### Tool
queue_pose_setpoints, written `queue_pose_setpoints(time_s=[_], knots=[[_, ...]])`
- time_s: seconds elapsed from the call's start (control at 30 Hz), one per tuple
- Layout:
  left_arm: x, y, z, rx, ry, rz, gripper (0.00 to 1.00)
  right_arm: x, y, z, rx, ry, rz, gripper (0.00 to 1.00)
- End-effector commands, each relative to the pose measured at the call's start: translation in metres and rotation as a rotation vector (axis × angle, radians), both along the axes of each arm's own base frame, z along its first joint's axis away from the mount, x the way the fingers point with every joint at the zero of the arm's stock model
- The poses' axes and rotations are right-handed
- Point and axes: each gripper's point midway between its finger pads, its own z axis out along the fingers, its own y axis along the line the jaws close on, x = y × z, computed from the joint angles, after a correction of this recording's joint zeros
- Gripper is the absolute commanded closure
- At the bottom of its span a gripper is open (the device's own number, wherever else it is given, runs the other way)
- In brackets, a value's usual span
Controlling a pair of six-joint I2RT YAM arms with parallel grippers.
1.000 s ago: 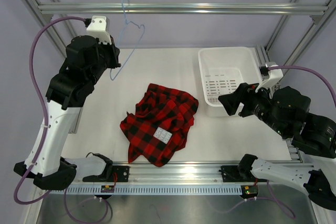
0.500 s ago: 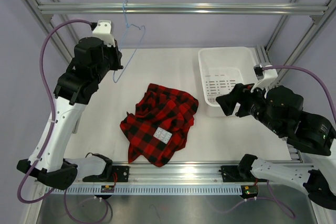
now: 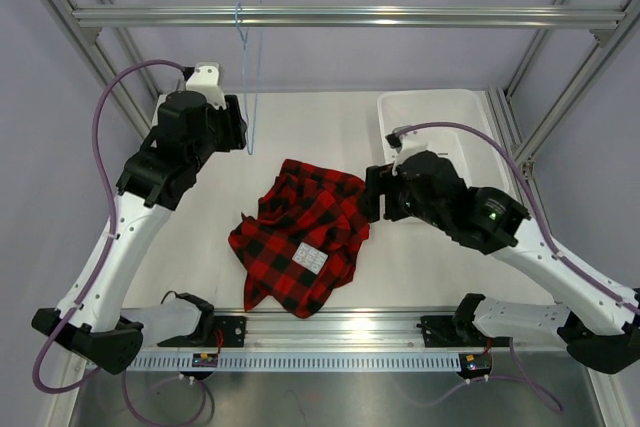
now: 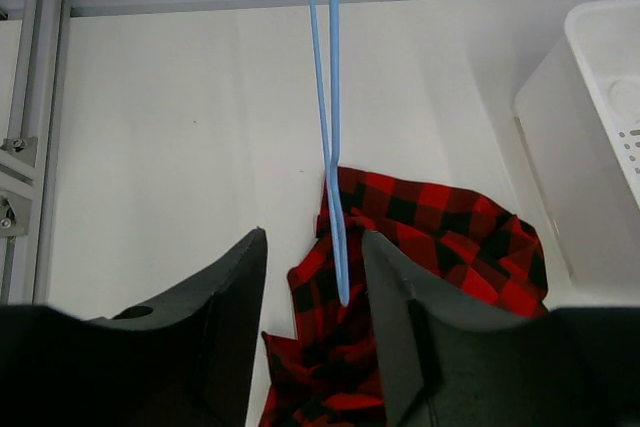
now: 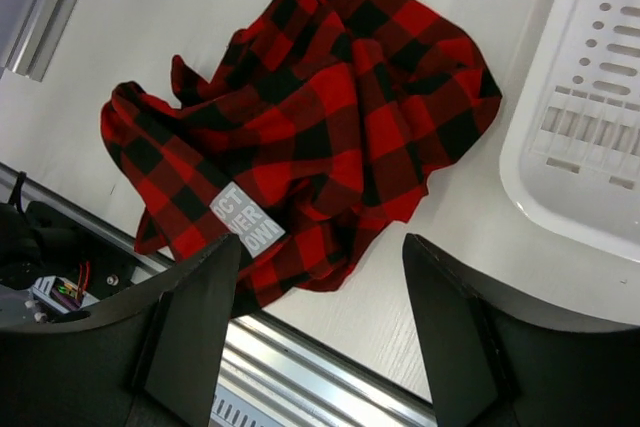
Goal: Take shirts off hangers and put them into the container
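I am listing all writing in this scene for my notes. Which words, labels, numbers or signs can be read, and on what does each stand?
"CT", "VER", "OW": three stacked rows on the pale label patch of the plaid shirt, right wrist view; the rows seem cut off, so the words are incomplete.
Same patch in the top view: too small to read.
Container, hanger: no writing visible.

White table [image 3: 300, 127], matte top. Crumpled red-and-black plaid shirt [image 3: 305, 237] lying around the middle, white label patch [image 3: 308, 258] facing up. White slotted tub [image 3: 450, 107] near the right edge, apart from the shirt, probably sitting flat.
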Motion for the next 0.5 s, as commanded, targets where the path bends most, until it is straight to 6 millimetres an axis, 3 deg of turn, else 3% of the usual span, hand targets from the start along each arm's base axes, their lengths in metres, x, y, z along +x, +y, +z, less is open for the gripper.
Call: queue_pose_setpoints(time_s=[0.0, 0.13, 0.2, 0.3, 0.47], knots=[[-0.006, 0.004, 0.022, -0.049, -0.077, 0.01, 0.45, 0.001, 0.027, 0.004, 0.076, -0.017, 0.08, 0.24], [-0.016, 0.017, 0.03, -0.057, -0.098, 0.061, 0.22, 0.011, 0.056, -0.046, 0.029, 0.056, 0.121, 0.15], [-0.024, 0.027, 0.034, -0.061, -0.098, 0.11, 0.09, 0.016, 0.064, -0.064, 0.012, 0.079, 0.12, 0.05], [-0.039, 0.04, 0.043, -0.071, -0.099, 0.154, 0.01, 0.027, 0.078, -0.097, -0.02, 0.108, 0.109, 0.0], [-0.07, 0.056, 0.061, -0.1, -0.137, 0.177, 0.01, 0.032, 0.109, -0.15, -0.038, 0.171, 0.188, 0.01]])
